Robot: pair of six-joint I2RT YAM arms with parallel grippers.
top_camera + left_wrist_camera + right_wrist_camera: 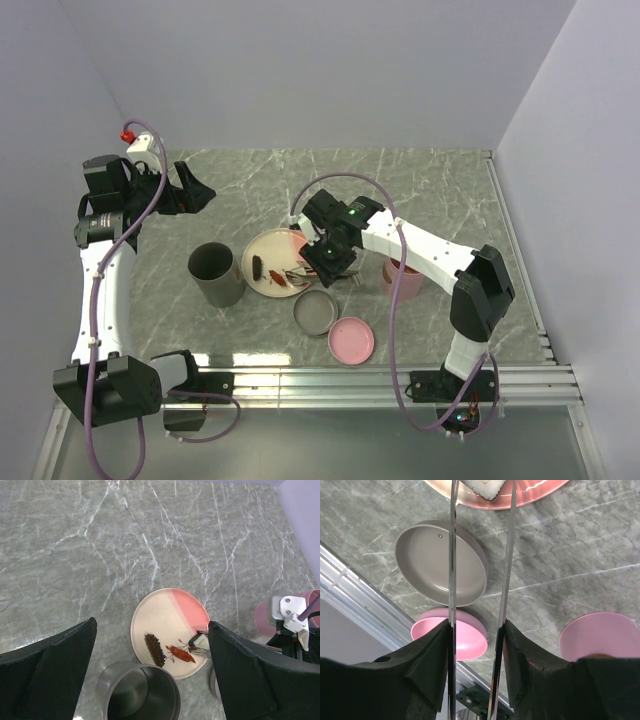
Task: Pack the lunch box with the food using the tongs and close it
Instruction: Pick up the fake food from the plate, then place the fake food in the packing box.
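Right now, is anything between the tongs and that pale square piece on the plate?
Nothing visible. The tongs, held in the right end effector, reach the plate with one arm on each side of the pale square piece.

White links (pixel 425 245), black joints (pixel 480 290), lilac cables (pixel 395 300) (one red-capped).

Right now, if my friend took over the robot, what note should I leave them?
Left gripper: open, raised off to the left, holding nothing.
Right gripper: shut on the tongs, tips either side of the pale square piece on the plate.
Also there: dark brown piece, red piece.
The grey cup and pink container are open; grey lid and pink lid lie on the table.
Done: tongs picked up. Left: move food, close up.
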